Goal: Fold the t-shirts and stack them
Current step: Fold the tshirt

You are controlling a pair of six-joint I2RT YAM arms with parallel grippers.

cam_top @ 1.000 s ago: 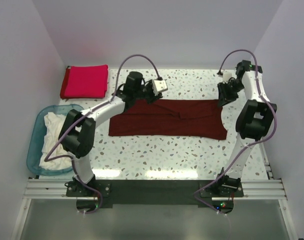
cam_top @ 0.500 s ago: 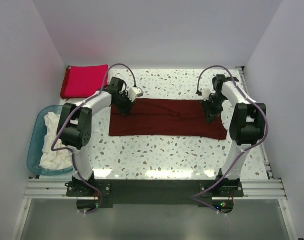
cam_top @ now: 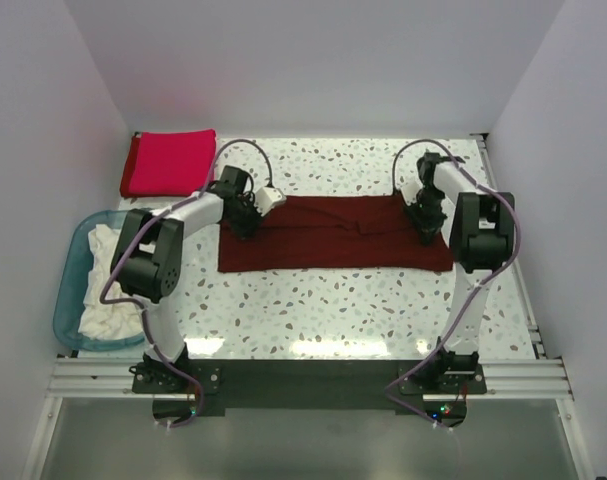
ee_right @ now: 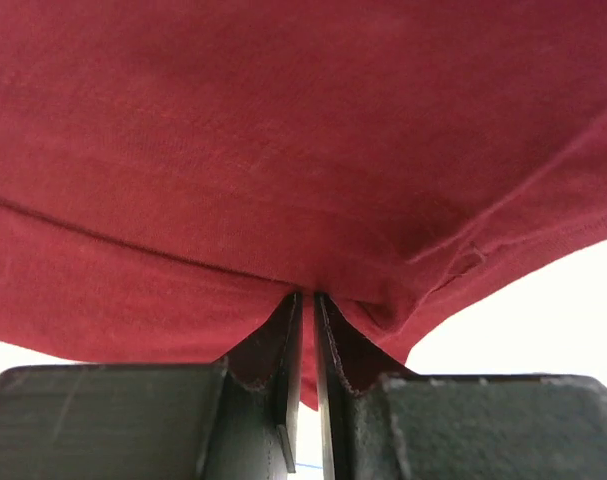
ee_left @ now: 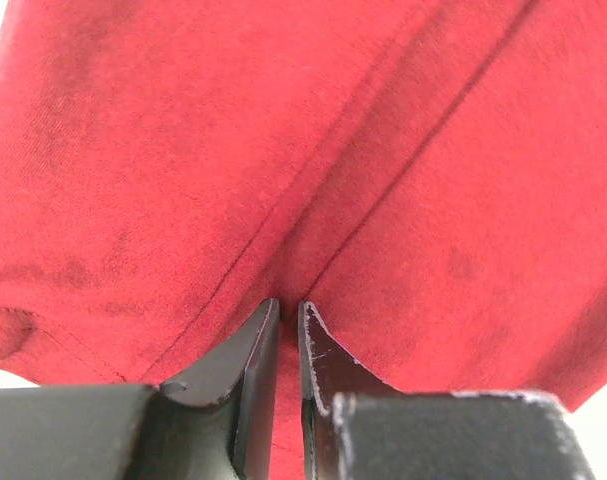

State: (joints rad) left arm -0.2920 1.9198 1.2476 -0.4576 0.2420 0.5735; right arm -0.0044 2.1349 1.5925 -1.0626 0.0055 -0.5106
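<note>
The maroon t-shirt lies flat on the tabletop, long axis running left to right. The left gripper and right gripper, each nearly closed, pinch cloth at its opposite ends; its near edge faces the arm bases.

left gripper: nearly closed | right gripper: nearly closed | arms: extended forward

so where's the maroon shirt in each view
top: maroon shirt spread flat on the table
left wrist: shirt fills the frame, pinched by left pincer
right wrist: shirt fills upper frame, pinched by right pincer
shared landmark: both pincers, at the shirt's two ends in top view
</note>
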